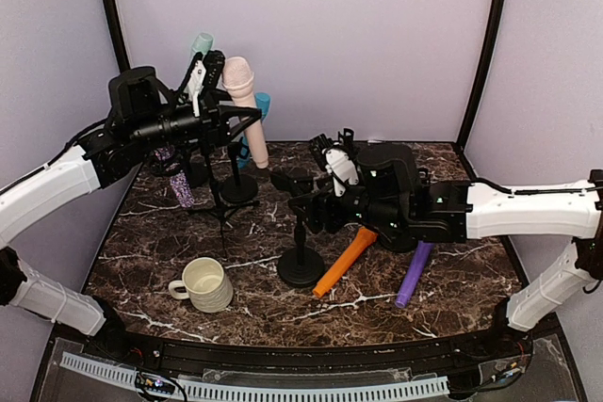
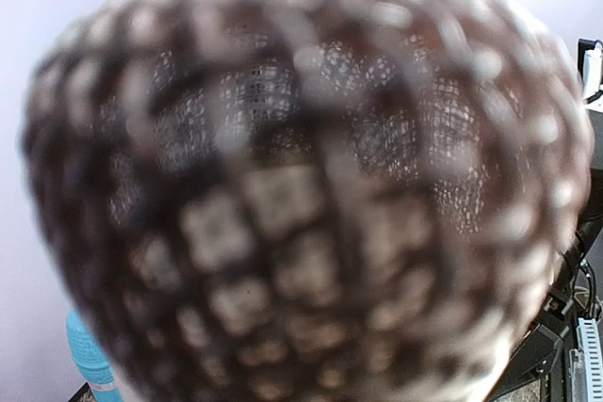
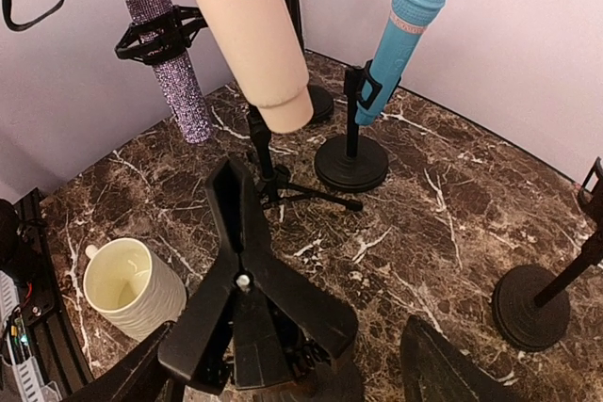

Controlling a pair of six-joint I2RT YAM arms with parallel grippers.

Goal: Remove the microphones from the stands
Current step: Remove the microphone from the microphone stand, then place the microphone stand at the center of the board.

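Observation:
The pale pink microphone (image 1: 247, 110) hangs tilted in the air at the back left, with my left gripper (image 1: 213, 89) shut on it just below its head. Its mesh head (image 2: 301, 185) fills the left wrist view, blurred, and hides the fingers. Its lower end (image 3: 254, 35) hangs clear above the table. The black stand (image 1: 301, 265) with a round base is in the middle, and its spring clip (image 3: 240, 270) is empty. My right gripper (image 1: 306, 190) is open around that clip, one finger (image 3: 132, 374) to each side and not pressing it.
An orange microphone (image 1: 344, 261) and a purple one (image 1: 413, 273) lie on the marble table (image 1: 188, 233) right of the stand. A cream mug (image 1: 205, 284) is front left. A blue microphone (image 3: 405, 16), a glittery purple one (image 3: 174, 72) and a tripod stand (image 1: 223, 204) crowd the back left.

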